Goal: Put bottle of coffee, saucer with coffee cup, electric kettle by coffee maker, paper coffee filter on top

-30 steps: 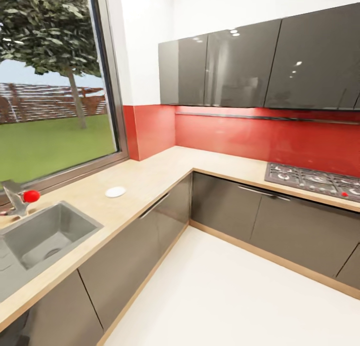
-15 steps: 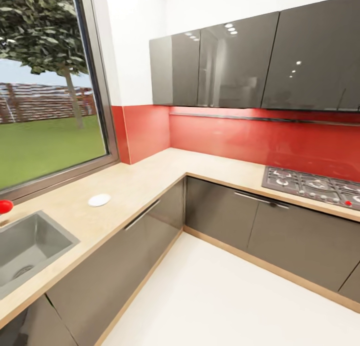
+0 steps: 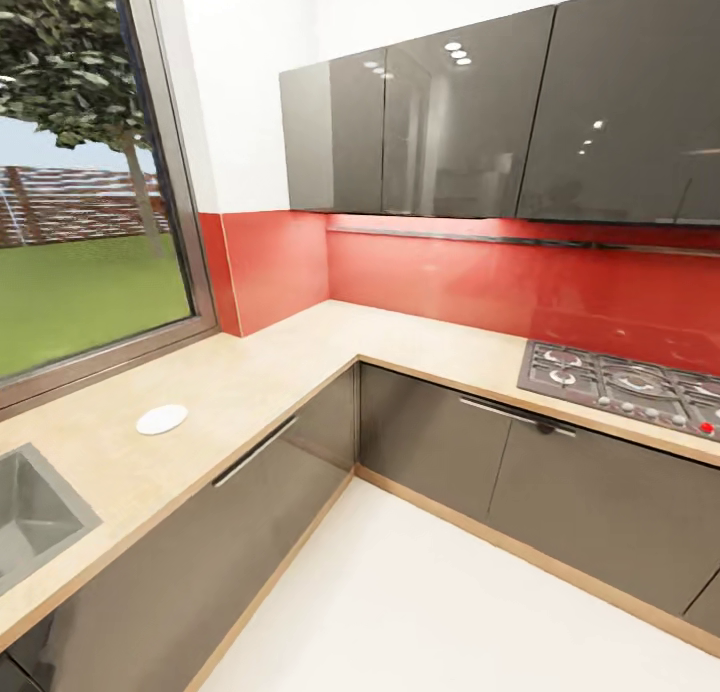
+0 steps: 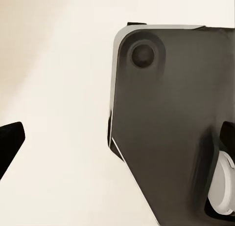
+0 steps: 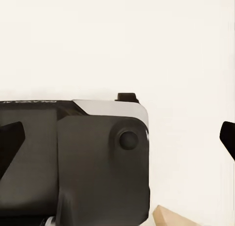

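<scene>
The saucer (image 3: 162, 419) lies alone on the tan L-shaped worktop (image 3: 300, 357), between the steel sink (image 3: 30, 512) and the corner. Both wrist views show dark fingertips far apart over pale floor, so both jaws stand wide and hold nothing

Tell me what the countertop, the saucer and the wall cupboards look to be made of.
The long light tan countertop looks like matte wood-look laminate: faint mottled grain, no glare. The small flat round white saucer looks like plain ceramic or plastic; too small to tell. The dark grey wall cupboards look like high-gloss lacquer or glass, mirroring ceiling lights.
</scene>
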